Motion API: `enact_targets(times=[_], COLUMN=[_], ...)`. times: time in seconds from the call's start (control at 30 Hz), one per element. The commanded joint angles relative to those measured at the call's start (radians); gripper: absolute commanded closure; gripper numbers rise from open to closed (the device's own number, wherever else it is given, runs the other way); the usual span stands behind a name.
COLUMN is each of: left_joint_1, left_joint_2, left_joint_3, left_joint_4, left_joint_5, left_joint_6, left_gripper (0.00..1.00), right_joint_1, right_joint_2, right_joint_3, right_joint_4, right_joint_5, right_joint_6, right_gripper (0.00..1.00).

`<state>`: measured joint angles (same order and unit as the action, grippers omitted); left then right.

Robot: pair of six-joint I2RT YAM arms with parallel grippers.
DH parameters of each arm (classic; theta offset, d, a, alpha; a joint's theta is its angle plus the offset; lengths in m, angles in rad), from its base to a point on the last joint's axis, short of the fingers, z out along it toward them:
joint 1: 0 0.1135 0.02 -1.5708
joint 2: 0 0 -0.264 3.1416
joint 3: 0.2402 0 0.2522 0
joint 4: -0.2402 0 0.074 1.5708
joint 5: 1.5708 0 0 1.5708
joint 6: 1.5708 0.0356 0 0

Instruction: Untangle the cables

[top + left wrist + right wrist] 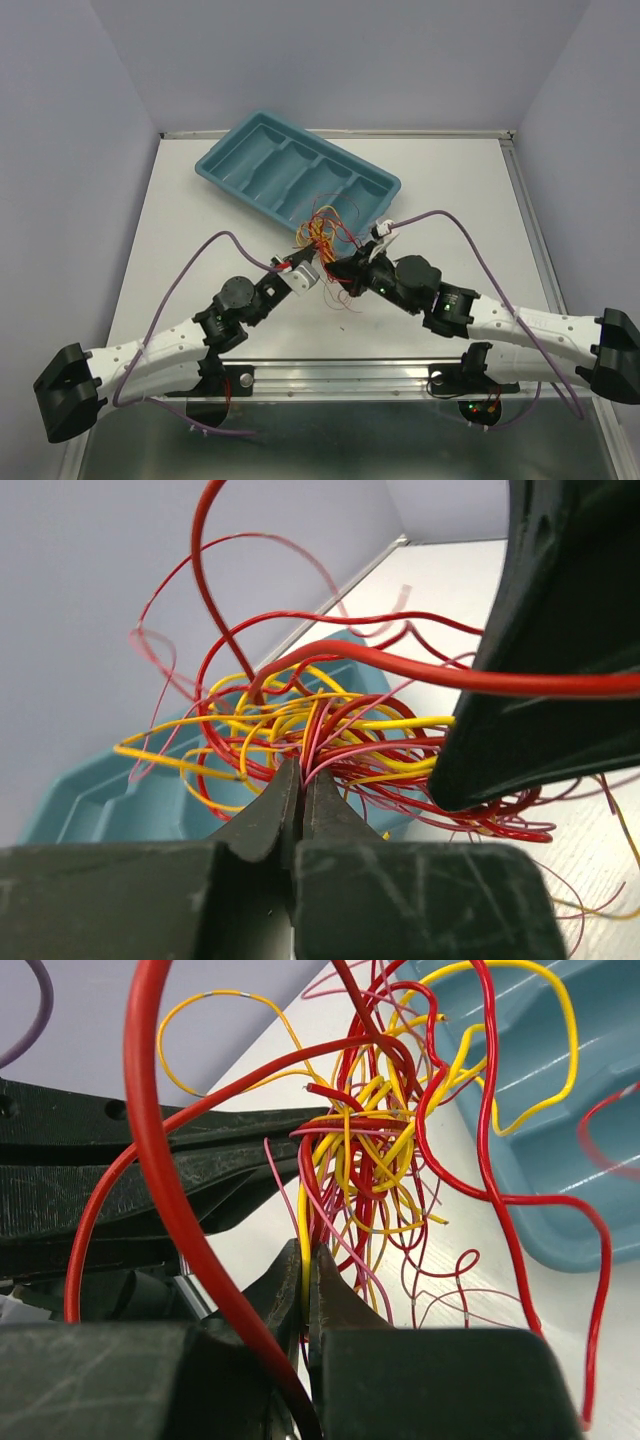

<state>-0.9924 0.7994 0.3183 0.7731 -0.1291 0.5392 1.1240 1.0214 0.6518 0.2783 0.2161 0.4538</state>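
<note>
**Tangled cables (pixel 322 231) pinched from two sides**

The red and yellow bundle sits about mid-table (pixel 180 220), just off the near rim of the teal tray (pixel 250 160) that lies toward the far edge. The left gripper (pixel 300 780) is clenched on a few strands at the tangle's base. The right gripper (pixel 310 1265) is clamped on yellow and pink ones.

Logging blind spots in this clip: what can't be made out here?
Top view: thin red and yellow wire tangle, single strands too small to trace.
Left wrist view: teal plastic compartment tray, mostly behind the wires.
Right wrist view: tray cut off at frame edge.
</note>
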Motion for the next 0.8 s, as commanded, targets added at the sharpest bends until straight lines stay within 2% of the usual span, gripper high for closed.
enact_targets(times=[0.0,0.03,0.13,0.33,0.5,0.67,0.77], left_joint_1=[0.006,0.006,0.018,0.072,0.119,0.178,0.254], left_joint_2=[0.007,0.009,-0.011,-0.040,-0.028,0.023,0.073], left_joint_3=[0.056,0.059,0.064,0.084,0.102,0.128,0.162], left_joint_4=[0.103,0.113,0.101,0.032,-0.008,-0.046,-0.080], left_joint_5=[-0.318,-0.386,-0.438,-0.419,-0.357,-0.296,-0.235], left_joint_6=[0.027,0.034,0.038,-0.004,-0.041,-0.070,-0.113], left_gripper=[1.00,1.00,1.00,1.00,1.00,1.00,1.00], right_joint_1=[0.003,0.005,0.003,0.002,0.002,0.002,0.002], right_joint_2=[0.022,0.023,0.022,-0.021,-0.018,-0.035,-0.090], right_joint_3=[0.057,0.065,0.074,0.037,0.037,0.000,-0.047], right_joint_4=[0.007,0.002,-0.013,0.087,0.097,0.182,0.274], right_joint_5=[-0.133,-0.153,-0.262,-0.599,-0.699,-0.791,-0.865], right_joint_6=[0.010,0.003,-0.015,-0.050,-0.063,-0.058,-0.040], right_gripper=[0.99,1.00,0.99,0.99,0.81,0.78,0.72])
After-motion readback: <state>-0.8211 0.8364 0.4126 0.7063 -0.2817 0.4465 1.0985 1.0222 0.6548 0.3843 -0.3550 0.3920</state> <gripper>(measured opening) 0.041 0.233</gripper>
